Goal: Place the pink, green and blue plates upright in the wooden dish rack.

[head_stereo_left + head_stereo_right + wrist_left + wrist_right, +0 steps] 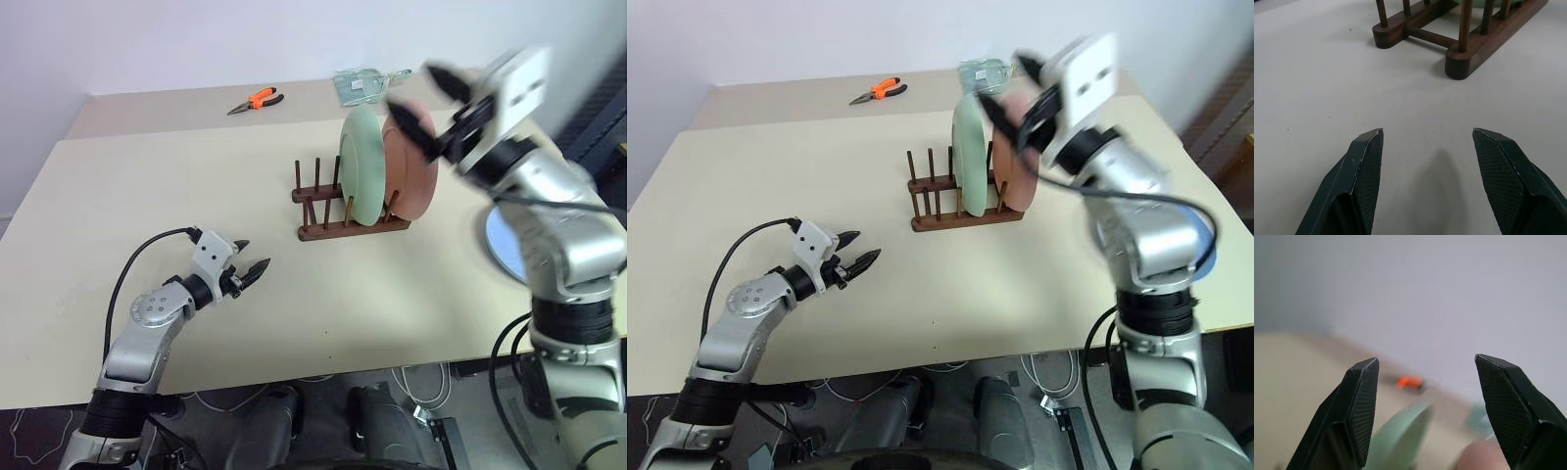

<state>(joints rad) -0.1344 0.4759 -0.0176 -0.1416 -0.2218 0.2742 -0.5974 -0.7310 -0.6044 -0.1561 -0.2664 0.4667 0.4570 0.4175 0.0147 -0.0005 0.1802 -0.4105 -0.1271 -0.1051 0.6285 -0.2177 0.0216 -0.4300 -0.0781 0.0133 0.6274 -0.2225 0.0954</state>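
- On the beige tabletop (196,176), near its middle, the small dark brown wooden dish rack (338,217) is seen, two base rails with thin upright pegs.
- Two plates are held upright in the rack: a pale green round plate (361,162) and, just beside it on the robot's right, a pink round plate (411,176).
- Pegs on the rack's left half are bare.
- A blue round plate (505,245) is seen lying flat at the table's right edge, partly hidden behind the right arm.
- The right gripper (423,98) is seen raised above the pink and green plates, black fingers spread apart, nothing pinched; blurred.
- In the right wrist view both plate rims are seen low between the spread fingers (1359,401).
- The left gripper (250,262) is seen low over the table, well apart from the rack, pointed toward it, jaws spread, nothing held.
- Orange-handled pliers (257,100) are seen at the far side of the table, a clear plastic packet (362,86) behind the rack.
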